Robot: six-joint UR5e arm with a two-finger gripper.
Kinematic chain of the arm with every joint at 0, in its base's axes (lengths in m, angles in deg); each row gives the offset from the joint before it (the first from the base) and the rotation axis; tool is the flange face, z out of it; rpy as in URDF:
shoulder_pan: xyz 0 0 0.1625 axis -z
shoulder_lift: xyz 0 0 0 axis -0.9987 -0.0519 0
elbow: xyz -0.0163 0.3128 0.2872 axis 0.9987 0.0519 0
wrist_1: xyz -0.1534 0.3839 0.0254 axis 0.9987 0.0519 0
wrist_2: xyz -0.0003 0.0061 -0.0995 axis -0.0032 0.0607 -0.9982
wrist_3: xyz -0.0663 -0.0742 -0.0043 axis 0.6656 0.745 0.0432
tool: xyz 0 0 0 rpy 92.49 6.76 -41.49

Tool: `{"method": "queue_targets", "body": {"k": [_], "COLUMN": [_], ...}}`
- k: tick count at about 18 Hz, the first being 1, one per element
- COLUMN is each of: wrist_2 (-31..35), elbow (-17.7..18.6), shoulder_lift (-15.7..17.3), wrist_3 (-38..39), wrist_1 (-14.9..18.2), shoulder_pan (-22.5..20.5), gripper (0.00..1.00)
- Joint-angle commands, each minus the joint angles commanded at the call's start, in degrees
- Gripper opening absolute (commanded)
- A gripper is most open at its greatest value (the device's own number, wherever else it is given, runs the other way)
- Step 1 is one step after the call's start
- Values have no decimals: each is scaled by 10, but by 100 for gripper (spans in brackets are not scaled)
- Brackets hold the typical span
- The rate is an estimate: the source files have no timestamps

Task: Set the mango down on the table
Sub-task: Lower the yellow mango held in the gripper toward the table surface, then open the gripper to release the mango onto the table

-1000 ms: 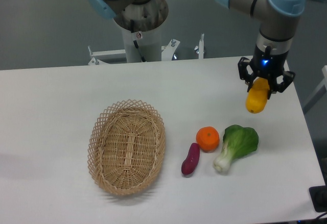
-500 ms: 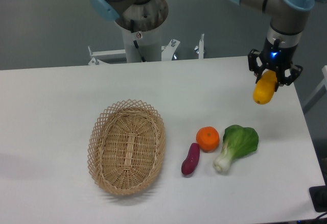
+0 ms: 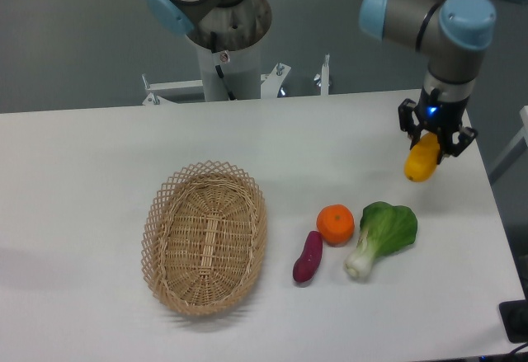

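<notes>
On the left half of the table (image 3: 99,156) lies an oval wicker basket (image 3: 205,236) with nothing inside. Right of it sit a purple sweet potato (image 3: 308,257), an orange (image 3: 336,223) and a bok choy (image 3: 382,236). Near the right edge the gripper (image 3: 431,141) clamps the mango (image 3: 421,161); both have shifted slightly lower and leftward than half a second ago.
</notes>
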Motion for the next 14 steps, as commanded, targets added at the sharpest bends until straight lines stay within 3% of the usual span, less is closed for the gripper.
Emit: {"method": "queue_targets", "body": {"k": [5, 11, 13, 14], "wrist_2": [3, 9, 9, 9], "elbow": [35, 46, 46, 46], "shoulder_lift": [-7, -8, -9, -9], "wrist_3": [-4, -7, -7, -6], "wrist_1": [-3, -4, -4, -4], "shoulder_pan": [0, 0, 0, 0], "gripper": [46, 46, 54, 66]}}
